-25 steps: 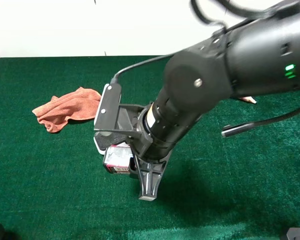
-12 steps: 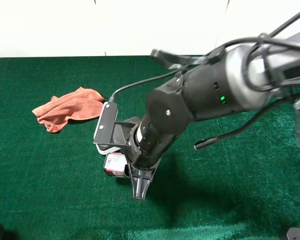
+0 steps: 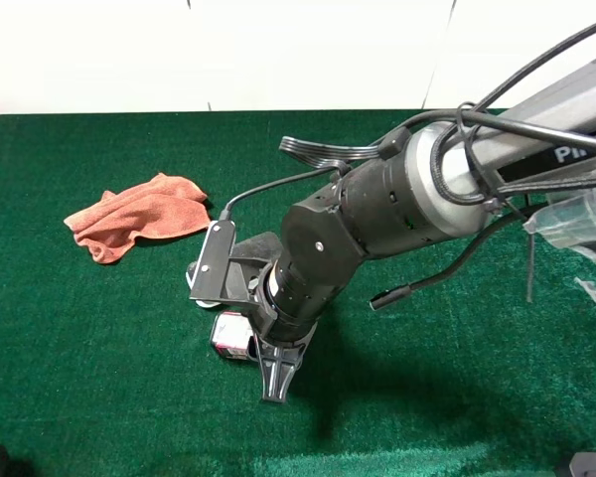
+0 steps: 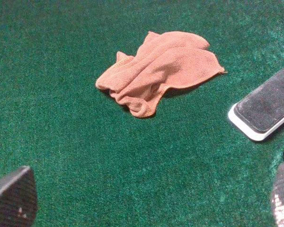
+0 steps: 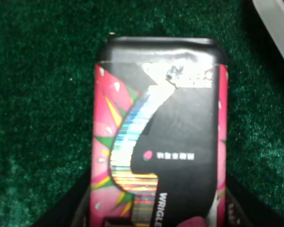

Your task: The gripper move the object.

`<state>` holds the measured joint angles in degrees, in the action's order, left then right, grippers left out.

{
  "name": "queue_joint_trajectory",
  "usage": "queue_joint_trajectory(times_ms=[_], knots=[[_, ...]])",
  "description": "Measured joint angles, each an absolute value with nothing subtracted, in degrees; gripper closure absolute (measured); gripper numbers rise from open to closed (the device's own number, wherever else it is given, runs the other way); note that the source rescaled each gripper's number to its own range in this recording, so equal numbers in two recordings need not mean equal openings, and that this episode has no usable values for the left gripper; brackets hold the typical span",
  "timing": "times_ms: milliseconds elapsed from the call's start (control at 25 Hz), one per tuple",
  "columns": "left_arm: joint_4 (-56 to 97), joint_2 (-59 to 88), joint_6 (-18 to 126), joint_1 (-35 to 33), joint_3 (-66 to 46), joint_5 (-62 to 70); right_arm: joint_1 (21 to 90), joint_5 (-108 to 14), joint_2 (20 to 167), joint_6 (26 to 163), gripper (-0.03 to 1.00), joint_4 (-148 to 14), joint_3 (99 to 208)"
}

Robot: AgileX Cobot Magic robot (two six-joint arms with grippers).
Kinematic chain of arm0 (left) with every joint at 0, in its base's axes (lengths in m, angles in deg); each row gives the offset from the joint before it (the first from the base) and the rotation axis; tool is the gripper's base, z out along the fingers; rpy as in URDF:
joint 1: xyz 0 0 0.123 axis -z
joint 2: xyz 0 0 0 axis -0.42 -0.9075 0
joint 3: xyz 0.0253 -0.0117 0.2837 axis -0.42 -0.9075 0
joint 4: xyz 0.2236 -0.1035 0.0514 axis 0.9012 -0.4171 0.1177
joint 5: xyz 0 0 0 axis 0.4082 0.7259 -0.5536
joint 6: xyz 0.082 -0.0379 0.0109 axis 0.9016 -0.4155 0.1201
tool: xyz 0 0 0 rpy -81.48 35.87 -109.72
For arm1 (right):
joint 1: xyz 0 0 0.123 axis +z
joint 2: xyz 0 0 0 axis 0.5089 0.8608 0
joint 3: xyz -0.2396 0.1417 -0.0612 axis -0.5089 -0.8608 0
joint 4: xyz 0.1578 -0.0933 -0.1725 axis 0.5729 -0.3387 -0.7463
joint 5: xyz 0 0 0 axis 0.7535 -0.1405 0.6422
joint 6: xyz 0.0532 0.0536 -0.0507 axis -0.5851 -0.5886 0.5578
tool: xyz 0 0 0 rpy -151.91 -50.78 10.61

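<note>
Small short box with a dark maroon, white and black label: it sits low over the green felt table surface, left of the middle and nearer the near edge than the far one. You cannot tell from either view whether it rests on the felt or hangs just clear.

Risk, as judged: the box's wall is flat and glossy, so a tilt or quick swing of the big grey-and-black arm may let it slide out. If it rides on the felt, drag may twist it in the grip. The black-and-white board eraser lies just beyond it, toward the far edge, and you may knock it. The crumpled salmon cloth, toward the left edge, is well apart.

Right black two-fingered claw: narrowed to box width, dark fingers pressed to both sides, grasping the box.

Left claw: spread wide, holding nothing, touching nothing.
</note>
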<state>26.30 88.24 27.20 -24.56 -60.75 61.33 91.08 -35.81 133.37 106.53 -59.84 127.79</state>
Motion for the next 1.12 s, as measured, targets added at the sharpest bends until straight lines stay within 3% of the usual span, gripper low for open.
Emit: queue_joint_trajectory(times_ms=[1120], knots=[[26.30, 88.24, 27.20, -24.56, -60.75, 61.33, 91.08, -36.32, 134.16, 106.49, 0.97, -58.95, 127.79]])
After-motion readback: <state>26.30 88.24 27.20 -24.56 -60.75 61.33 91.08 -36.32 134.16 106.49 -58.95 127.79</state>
